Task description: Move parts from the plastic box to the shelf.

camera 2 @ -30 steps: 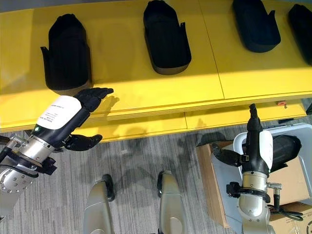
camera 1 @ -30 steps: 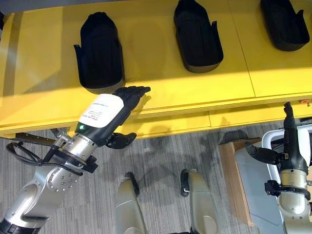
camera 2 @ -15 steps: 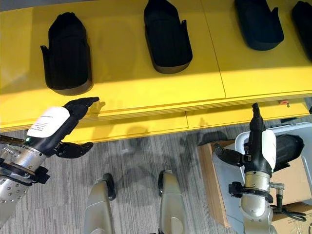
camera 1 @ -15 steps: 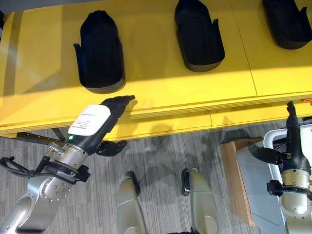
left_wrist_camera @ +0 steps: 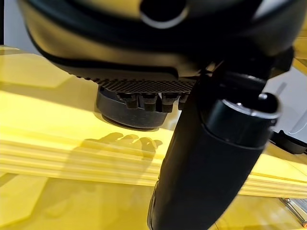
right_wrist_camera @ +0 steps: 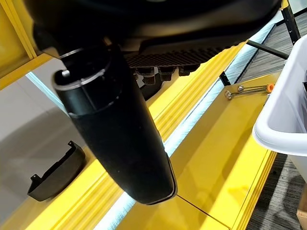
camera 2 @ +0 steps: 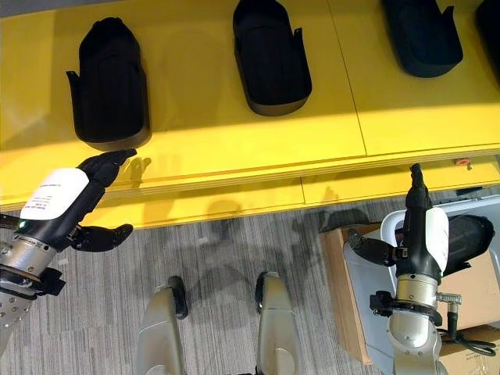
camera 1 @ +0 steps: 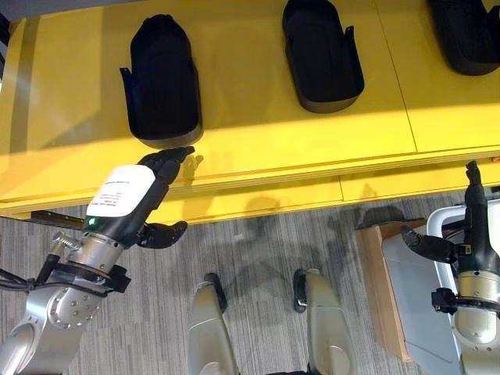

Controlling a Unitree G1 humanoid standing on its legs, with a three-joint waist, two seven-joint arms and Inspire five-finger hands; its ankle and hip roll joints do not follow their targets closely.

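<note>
Yellow shelf point(camera 1: 258, 141) carries moulded black parts point(camera 1: 160, 82); both hands' point(camera 1: 133, 199) point(camera 2: 414, 226) fingers seem straight, empty.

Parts point(camera 2: 269, 55) in a row on shelf point(camera 2: 195, 129), plastic box point(camera 2: 488, 207) lower right

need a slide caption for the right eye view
Black parts lie on the yellow shelf; left hand open at its edge.

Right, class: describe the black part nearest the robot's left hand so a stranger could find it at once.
Start at the yellow shelf carrying a row of black parts. Take the leftmost black part. Unlike its neighbours, it lies just beyond the left hand, whose fingertips almost reach its near end.
</note>
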